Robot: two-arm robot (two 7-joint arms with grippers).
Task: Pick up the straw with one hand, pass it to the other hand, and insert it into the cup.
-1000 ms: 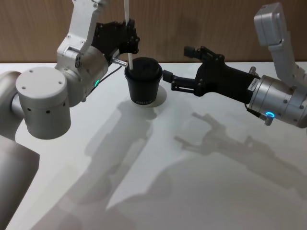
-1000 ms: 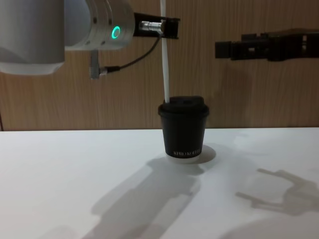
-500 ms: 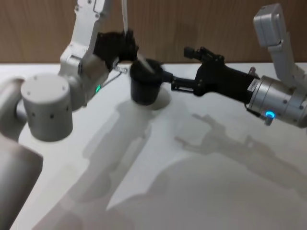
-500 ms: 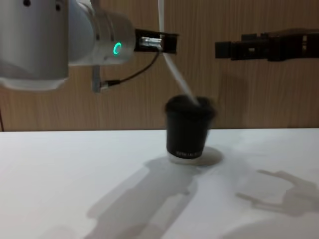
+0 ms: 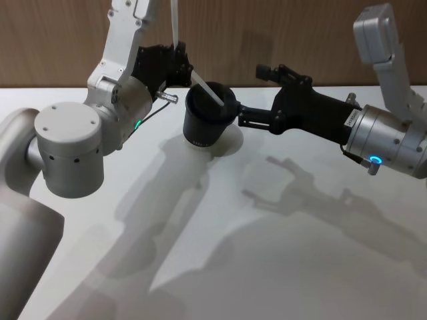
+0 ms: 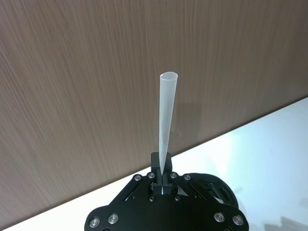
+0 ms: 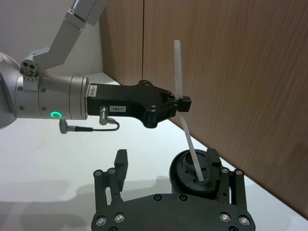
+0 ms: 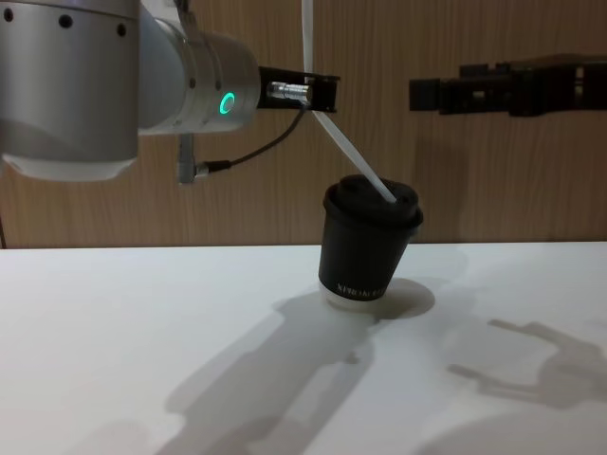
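Left gripper (image 5: 179, 63) fingers pinch bent straw (image 8: 356, 163) mid-length, tipping light cup (image 8: 368, 248); right gripper (image 5: 248, 115) fingers wide. Straw flexes; grip low.

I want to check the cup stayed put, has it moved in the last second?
Yes. The cup has tipped toward the robot's right, its base lifting off the table, levered by the bent straw in the left gripper.

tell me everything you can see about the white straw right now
The thin white plastic straw is kinked where the left gripper is shut on it: its upper part stands upright, its lower part slants down to the domed lid of the small black takeaway cup, which is tilted on the white table. Its top end is open.
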